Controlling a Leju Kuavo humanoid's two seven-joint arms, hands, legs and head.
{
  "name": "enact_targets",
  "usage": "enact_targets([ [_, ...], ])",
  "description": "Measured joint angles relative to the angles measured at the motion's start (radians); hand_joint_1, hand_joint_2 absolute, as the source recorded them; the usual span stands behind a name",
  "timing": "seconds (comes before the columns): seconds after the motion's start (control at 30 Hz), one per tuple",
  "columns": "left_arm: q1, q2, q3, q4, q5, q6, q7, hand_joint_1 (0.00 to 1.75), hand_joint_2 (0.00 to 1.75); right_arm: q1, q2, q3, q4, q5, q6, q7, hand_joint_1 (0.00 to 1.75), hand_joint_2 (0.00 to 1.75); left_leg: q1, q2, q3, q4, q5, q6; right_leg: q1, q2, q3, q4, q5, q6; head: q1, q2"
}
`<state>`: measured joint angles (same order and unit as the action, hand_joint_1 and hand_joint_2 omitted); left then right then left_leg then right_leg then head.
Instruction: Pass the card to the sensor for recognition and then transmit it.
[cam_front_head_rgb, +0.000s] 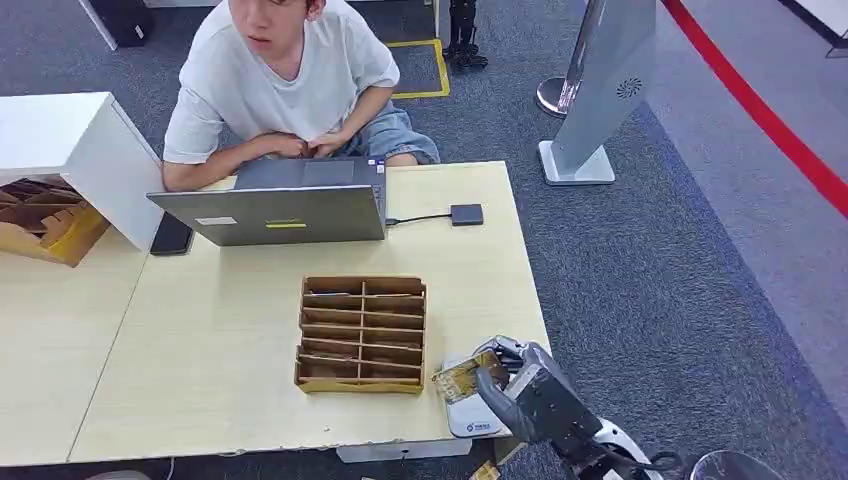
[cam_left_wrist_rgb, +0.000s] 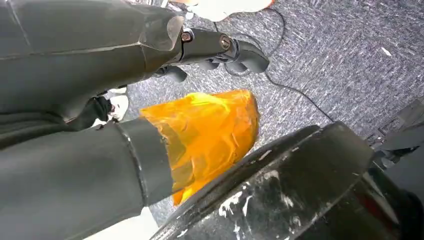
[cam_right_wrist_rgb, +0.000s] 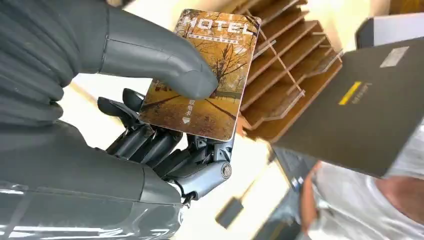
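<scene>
On the pale table (cam_front_head_rgb: 200, 350), past the slotted card rack (cam_front_head_rgb: 361, 335), the right hand (cam_front_head_rgb: 520, 385) pinches the hotel card (cam_front_head_rgb: 460, 378) over the white sensor (cam_front_head_rgb: 470, 415); recognition seems underway, handover to follow; left hand's (cam_left_wrist_rgb: 220, 50) state I cannot tell

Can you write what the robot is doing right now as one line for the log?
right robot hand: holds hotel card | position: over white card sensor at table edge | card rack: beside | person: at laptop
</scene>
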<state>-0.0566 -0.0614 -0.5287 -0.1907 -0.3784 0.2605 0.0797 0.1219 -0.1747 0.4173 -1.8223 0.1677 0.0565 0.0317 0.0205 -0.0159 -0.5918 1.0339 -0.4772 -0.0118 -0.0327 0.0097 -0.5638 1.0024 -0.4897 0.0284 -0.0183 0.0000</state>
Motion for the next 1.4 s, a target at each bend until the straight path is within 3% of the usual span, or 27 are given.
enact_targets([
  [0.4,0.001,0.000,0.000,0.000,-0.023,0.000,0.000,0.00,0.00,-0.041,0.004,-0.014,0.151,-0.155,0.008,0.041,1.75,1.75,0.000,0.000,0.000,0.000,0.000,0.000,0.000,0.000,0.000,0.000,0.000,0.000,0.000,0.000],
  [1.4,0.001,0.000,0.000,0.000,-0.040,-0.003,0.003,0.00,0.00,-0.089,0.018,-0.053,0.372,-0.163,-0.013,0.072,1.75,1.75,0.000,0.000,0.000,0.000,0.000,0.000,0.000,0.000,0.000,0.000,0.000,0.000,0.000,0.000],
])
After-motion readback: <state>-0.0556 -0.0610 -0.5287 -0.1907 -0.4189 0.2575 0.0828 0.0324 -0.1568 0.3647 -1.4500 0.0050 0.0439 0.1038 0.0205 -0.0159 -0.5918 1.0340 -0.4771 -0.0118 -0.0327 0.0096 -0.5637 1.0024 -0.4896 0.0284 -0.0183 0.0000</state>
